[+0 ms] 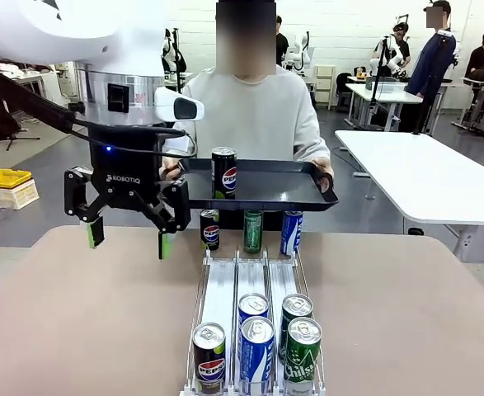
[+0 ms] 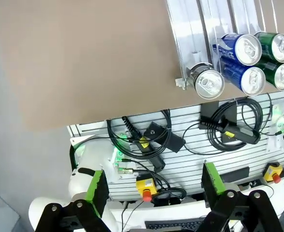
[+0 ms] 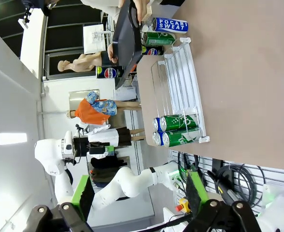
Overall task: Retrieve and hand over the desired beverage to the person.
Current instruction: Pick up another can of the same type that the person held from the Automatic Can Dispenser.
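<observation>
Left gripper [image 1: 130, 239]: jaws apart, empty, hanging above the bare desk [image 1: 77, 313] just left of the rack [image 1: 222, 289].

Pepsi can [image 1: 223, 172]: upright on the black tray [image 1: 291, 195], which the person [image 1: 254, 115] holds above the far desk edge.

Judgement: handover looks essentially made, and the step in hand is clearing the arm. To do it well, rise first, then draw off to the left. Keep the fingers clear of the tray rim and of the three upright cans [image 1: 252, 231] beneath it. Do not sweep across the rack.

Right gripper [image 3: 138, 180]: jaws apart, nothing between them, well apart from the cans.
</observation>
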Controlling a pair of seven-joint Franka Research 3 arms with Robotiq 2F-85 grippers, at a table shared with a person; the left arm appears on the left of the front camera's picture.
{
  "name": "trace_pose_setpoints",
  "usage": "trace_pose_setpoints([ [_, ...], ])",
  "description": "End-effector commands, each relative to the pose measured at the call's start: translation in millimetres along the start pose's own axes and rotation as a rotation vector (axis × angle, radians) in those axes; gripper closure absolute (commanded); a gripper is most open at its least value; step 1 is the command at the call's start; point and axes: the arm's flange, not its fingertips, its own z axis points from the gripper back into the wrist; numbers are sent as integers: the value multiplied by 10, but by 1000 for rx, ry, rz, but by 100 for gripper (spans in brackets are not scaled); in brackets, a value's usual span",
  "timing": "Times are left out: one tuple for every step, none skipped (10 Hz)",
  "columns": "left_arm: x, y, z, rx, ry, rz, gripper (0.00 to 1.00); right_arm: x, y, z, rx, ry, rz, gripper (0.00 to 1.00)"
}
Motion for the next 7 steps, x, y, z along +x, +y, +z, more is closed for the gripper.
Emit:
trace_pose_setpoints([
  [-66, -67, 88, -4, -17, -17, 0, 4, 5, -7, 26, -2, 13, 0],
  [-66, -67, 88, -4, -17, -17, 0, 4, 5, -7, 26, -2, 13, 0],
  [-66, -67, 88, -4, -17, -17, 0, 4, 5, -7, 26, -2, 13, 0],
  [-66, -67, 88, -4, -17, -17, 0, 4, 5, -7, 26, -2, 13, 0],
  [-66, -67, 88, -4, -17, -17, 0, 4, 5, -7, 26, -2, 13, 0],
  [-66, -67, 88, -4, -17, -17, 0, 4, 5, -7, 26, -2, 13, 0],
  [-66, -67, 88, -4, -17, -17, 0, 4, 5, -7, 26, -2, 13, 0],
])
